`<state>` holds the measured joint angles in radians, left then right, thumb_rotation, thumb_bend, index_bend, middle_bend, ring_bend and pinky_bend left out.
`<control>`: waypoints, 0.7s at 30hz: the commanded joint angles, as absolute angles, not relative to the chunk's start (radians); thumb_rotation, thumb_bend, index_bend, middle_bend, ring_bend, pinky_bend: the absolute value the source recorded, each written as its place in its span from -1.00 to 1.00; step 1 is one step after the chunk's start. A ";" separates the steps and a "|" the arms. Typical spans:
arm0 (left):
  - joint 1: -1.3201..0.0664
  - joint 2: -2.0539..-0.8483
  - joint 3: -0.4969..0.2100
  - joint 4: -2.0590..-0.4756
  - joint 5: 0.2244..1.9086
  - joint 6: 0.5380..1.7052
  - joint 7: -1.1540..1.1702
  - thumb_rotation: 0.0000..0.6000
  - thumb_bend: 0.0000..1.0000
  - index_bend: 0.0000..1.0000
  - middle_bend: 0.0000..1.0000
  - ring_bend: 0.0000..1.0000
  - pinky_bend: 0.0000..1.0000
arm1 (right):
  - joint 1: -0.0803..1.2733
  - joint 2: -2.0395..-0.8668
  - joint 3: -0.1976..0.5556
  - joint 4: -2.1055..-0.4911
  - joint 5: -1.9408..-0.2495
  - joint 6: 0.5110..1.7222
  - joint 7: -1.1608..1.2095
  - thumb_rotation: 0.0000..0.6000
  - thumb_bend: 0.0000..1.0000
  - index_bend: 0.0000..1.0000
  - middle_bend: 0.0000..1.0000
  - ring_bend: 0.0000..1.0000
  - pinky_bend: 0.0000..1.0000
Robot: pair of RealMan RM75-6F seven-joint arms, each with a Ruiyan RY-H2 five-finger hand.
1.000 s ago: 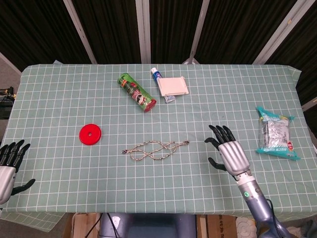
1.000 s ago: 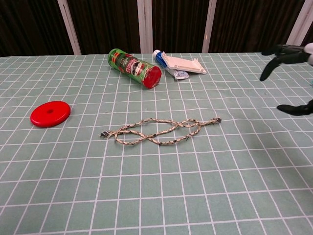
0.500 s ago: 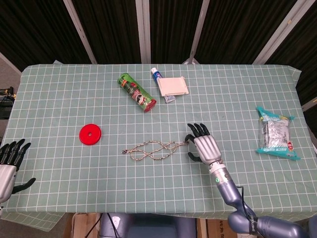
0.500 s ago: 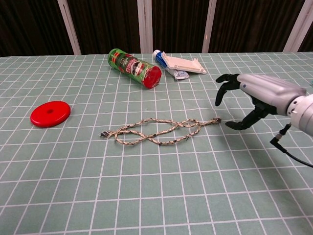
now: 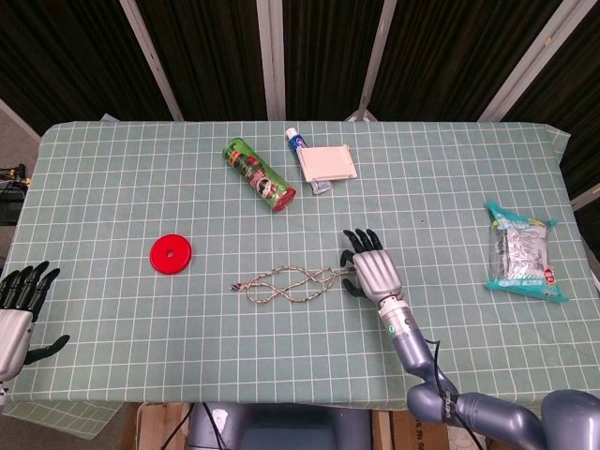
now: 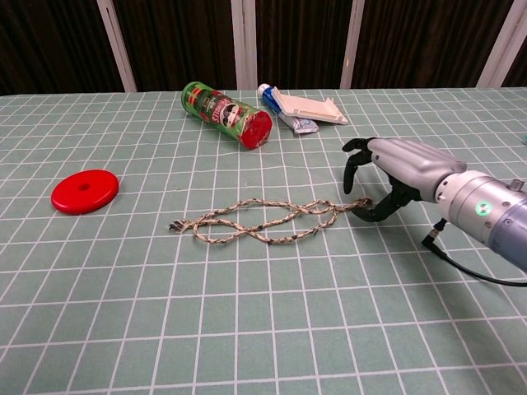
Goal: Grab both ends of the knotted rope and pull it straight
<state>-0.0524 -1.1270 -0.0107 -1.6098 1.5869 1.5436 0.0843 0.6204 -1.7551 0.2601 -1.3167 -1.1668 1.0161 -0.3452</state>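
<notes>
From the head camera, the knotted rope [image 5: 293, 281] is lying loosely looped near the middle of the green checked desk [image 5: 112, 187], running left to right. The right hand [image 5: 371, 273] is sitting over the rope's right end with its fingers arched down around it; whether it is actually pinching the rope cannot be told from here. The left hand [image 5: 19, 309] is hovering at the desk's near left corner, well apart from the rope, fingers spread and holding nothing. A red disc [image 5: 171, 253] is lying to the left of the rope, a green can [image 5: 259, 174] is lying on its side beyond it, and a white box [image 5: 327, 163] is resting on a tube just beside the can. A packet [image 5: 521, 251] is lying far to the right.

From the chest camera, the right hand [image 6: 394, 177] is curving over the right end of the rope [image 6: 263, 219], fingers above it and thumb low beside it, with the tip lying between them. A firm grip is not showing. The left end of the rope is lying free on the desk [image 6: 247, 329]. The red disc [image 6: 85, 191] is sitting at the left, and the can [image 6: 227, 113] and box [image 6: 306, 107] are lying behind.
</notes>
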 commanded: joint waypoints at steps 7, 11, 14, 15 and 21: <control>-0.055 -1.125 -0.009 -1.610 1.588 1.541 0.076 1.00 -1.00 -0.99 -1.00 -1.00 -1.00 | 0.633 -1.778 0.259 -1.272 -1.143 1.017 -0.342 1.00 -0.18 0.01 -0.76 -1.00 -1.00; -0.055 -1.125 -0.010 -1.610 1.587 1.542 0.075 1.00 -1.00 -0.99 -1.00 -1.00 -1.00 | 0.634 -1.784 0.252 -1.264 -1.140 1.018 -0.342 1.00 -0.18 0.03 -0.76 -1.00 -1.00; -0.055 -1.125 -0.009 -1.610 1.586 1.541 0.075 1.00 -1.00 -0.99 -1.00 -1.00 -1.00 | 0.635 -1.787 0.247 -1.257 -1.138 1.019 -0.341 1.00 -0.18 0.03 -0.76 -1.00 -1.00; -0.055 -1.125 -0.009 -1.610 1.586 1.542 0.074 1.00 -1.00 -0.99 -1.00 -1.00 -1.00 | 0.635 -1.788 0.246 -1.255 -1.138 1.020 -0.339 1.00 -0.18 0.04 -0.76 -1.00 -1.00; -0.056 -1.125 -0.009 -1.610 1.587 1.542 0.075 1.00 -1.00 -0.99 -1.00 -1.00 -1.00 | 0.637 -1.795 0.242 -1.249 -1.136 1.021 -0.333 1.00 -0.16 0.09 -0.75 -1.00 -1.00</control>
